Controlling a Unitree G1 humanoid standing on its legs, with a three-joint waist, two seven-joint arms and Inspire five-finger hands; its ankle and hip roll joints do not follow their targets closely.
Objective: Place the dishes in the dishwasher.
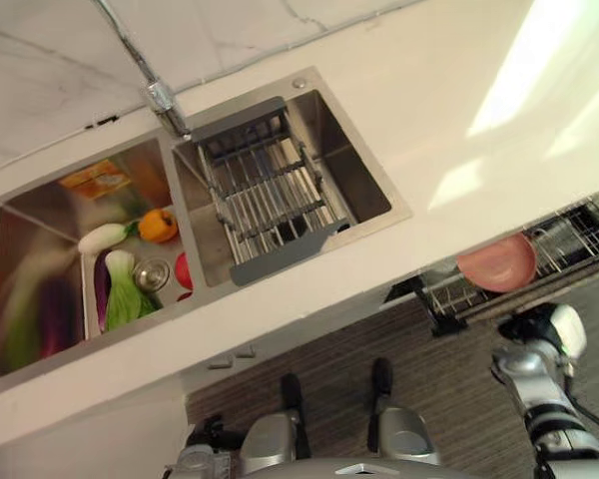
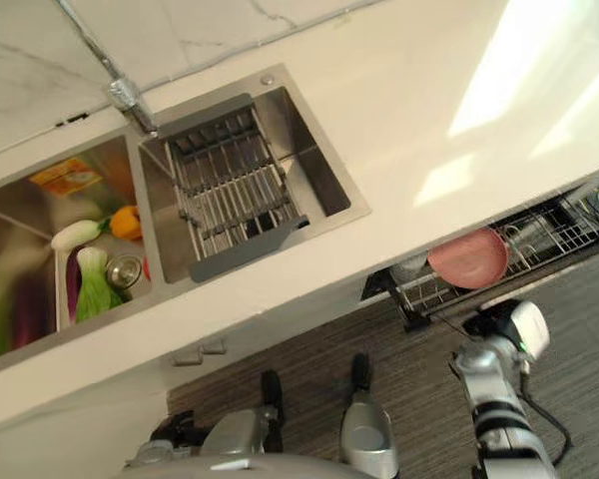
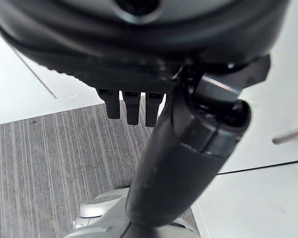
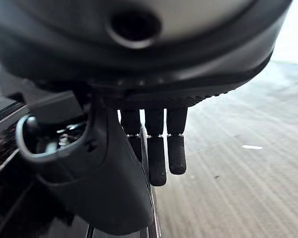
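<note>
You have one pink plate (image 1: 496,262) in one pulled-out dishwasher rack (image 1: 579,239) at four o'clock, one drying rack (image 1: 270,190) over the sink's right basin, and several vegetables in one sink (image 1: 40,329) at nine, among them one orange pepper (image 1: 158,225), one white radish (image 1: 102,238), one eggplant (image 1: 102,289), one leafy green (image 1: 128,294).

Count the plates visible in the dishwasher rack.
1: a pink plate standing in the pulled-out dishwasher rack under the counter edge. Others may be hidden beneath the counter.
</note>
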